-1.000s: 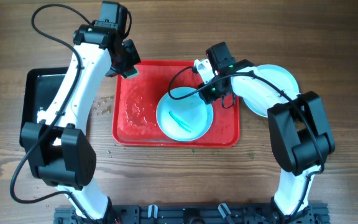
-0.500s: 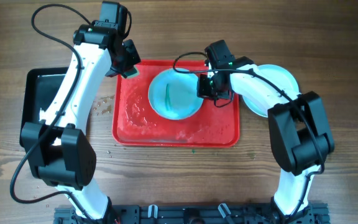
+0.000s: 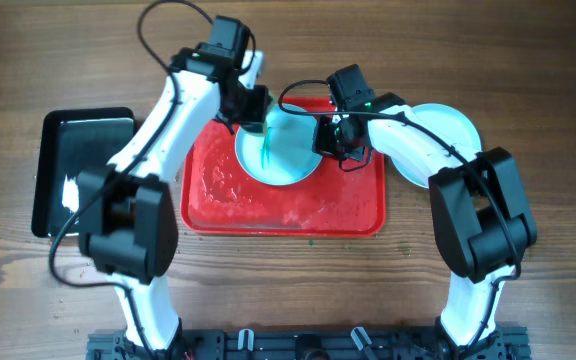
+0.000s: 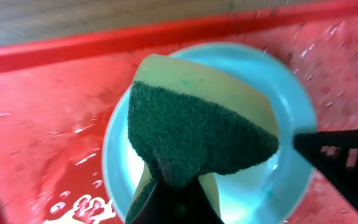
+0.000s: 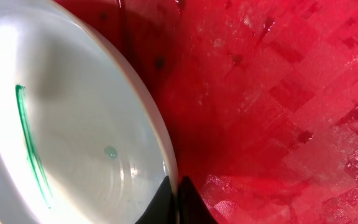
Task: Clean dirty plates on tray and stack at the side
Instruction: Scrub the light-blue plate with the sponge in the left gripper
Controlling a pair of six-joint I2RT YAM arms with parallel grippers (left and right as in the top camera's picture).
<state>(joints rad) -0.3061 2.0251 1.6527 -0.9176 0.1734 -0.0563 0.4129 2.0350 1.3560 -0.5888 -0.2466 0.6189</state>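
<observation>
A pale aqua plate (image 3: 286,152) with a thin teal smear lies on the red tray (image 3: 228,200), tilted up at its right rim. My right gripper (image 3: 326,140) is shut on that rim; the right wrist view shows the rim (image 5: 160,143) pinched between the fingers (image 5: 178,193). My left gripper (image 3: 253,118) is shut on a yellow and green sponge (image 4: 197,124) and holds it over the plate (image 4: 278,186) at its far left edge. More plates (image 3: 446,128), pale aqua on top, lie stacked on the table to the right of the tray, partly hidden by my right arm.
A smaller black tray (image 3: 73,165) lies on the table to the left. The red tray's floor is wet with foam at its left part (image 3: 218,180). Black cables loop above both arms.
My left arm has swung right from the tray's far left corner, bringing the sponge over the plate. The right gripper has turned and swung the plate toward the tray's far side.
</observation>
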